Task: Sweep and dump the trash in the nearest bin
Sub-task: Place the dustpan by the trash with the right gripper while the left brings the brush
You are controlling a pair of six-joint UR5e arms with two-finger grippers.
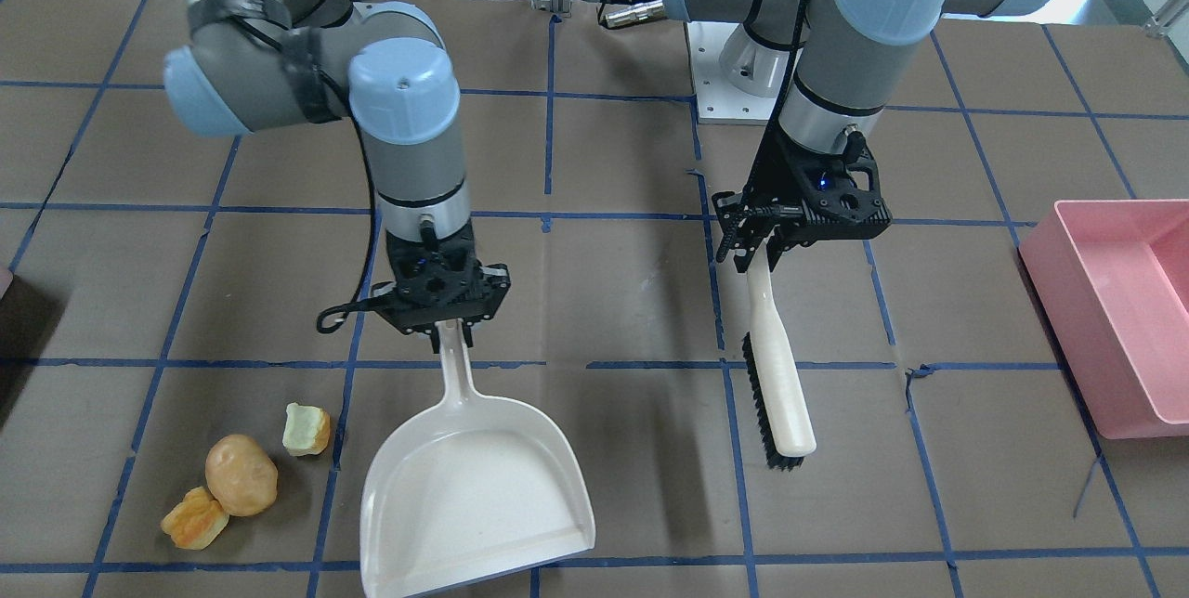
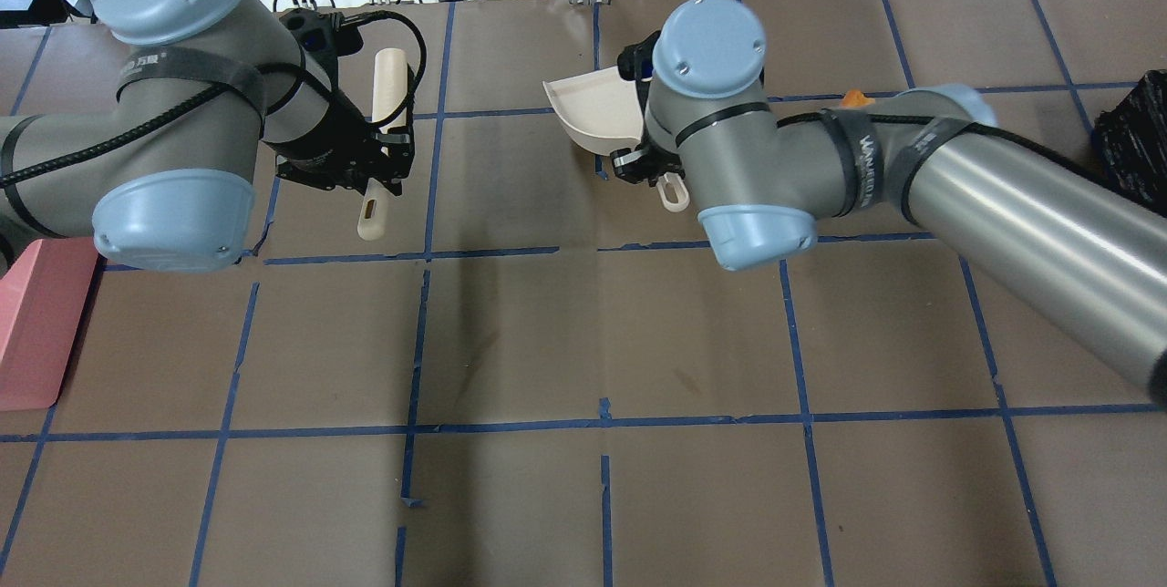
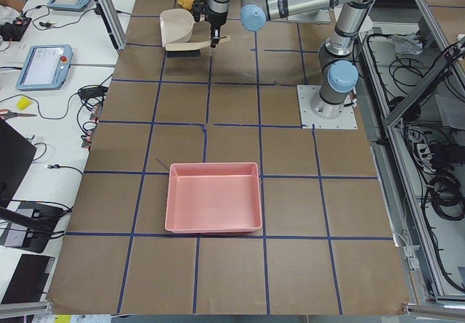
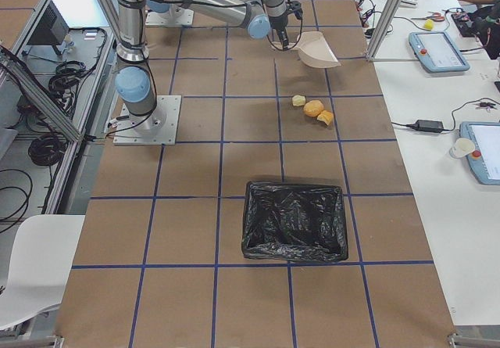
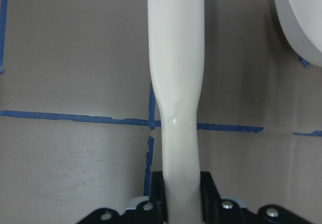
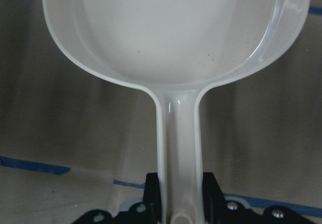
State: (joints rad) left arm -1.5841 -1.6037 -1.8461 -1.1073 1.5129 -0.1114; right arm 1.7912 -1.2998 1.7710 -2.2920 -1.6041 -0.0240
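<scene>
The trash lies together on the table: a round tan ball, an orange-yellow chunk and a pale green chunk. My right gripper is shut on the handle of a white dustpan, whose pan is beside the trash and apart from it. The right wrist view shows the pan empty. My left gripper is shut on the white handle of a brush with black bristles, held further from the trash than the dustpan. The left wrist view shows the handle between the jaws.
A pink bin stands at the table's end on my left side. A black-lined bin stands at the end on my right, closer to the trash. Blue tape lines grid the brown table.
</scene>
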